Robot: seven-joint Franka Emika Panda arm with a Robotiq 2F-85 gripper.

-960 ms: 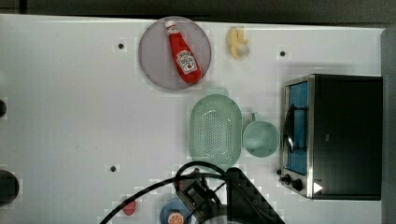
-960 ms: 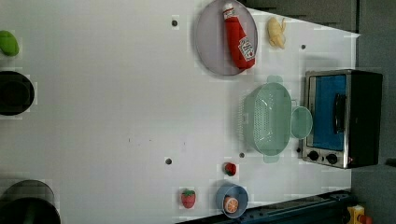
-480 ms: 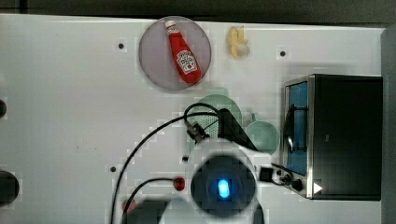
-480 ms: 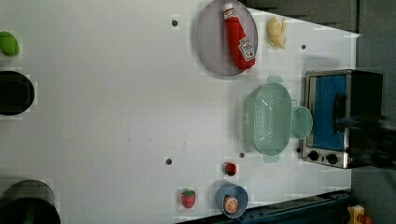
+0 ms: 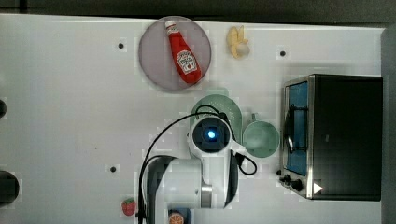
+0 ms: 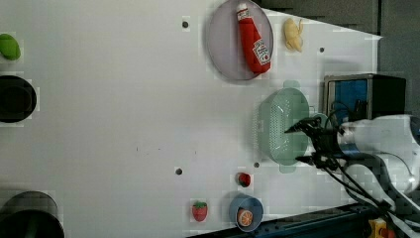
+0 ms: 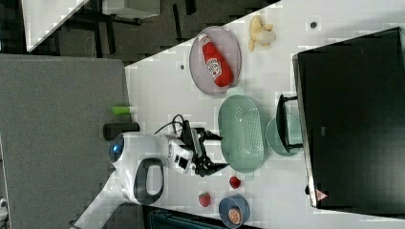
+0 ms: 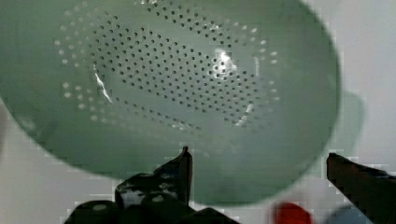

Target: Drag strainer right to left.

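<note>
Strainer (image 6: 283,126) sits on the white table (image 6: 124,99), just below the grey plate (image 6: 233,44) with the ketchup bottle (image 6: 253,42) in the left view, and touching or just beside the green mug (image 5: 260,138), which stands between it and the toaster oven (image 5: 343,135). Gripper (image 6: 301,141) hangs over the strainer's near rim, fingers (image 8: 180,170) spread wide, holding nothing; in the wrist view the perforated bowl lies just ahead of the fingertips.

Risks, as judged from here:
- Fingers straddling the rim badly (one catching the rim tab) could tip the light bowl instead of sliding it.
- A shallow hook on the wall may slip off mid-drag, leaving the strainer short.
- The mug sits so close that a descending finger could knock it towards the oven.
- The small red fruit (image 6: 243,179) and the plate lie near the path; a skewed pull could sweep into either.
</note>
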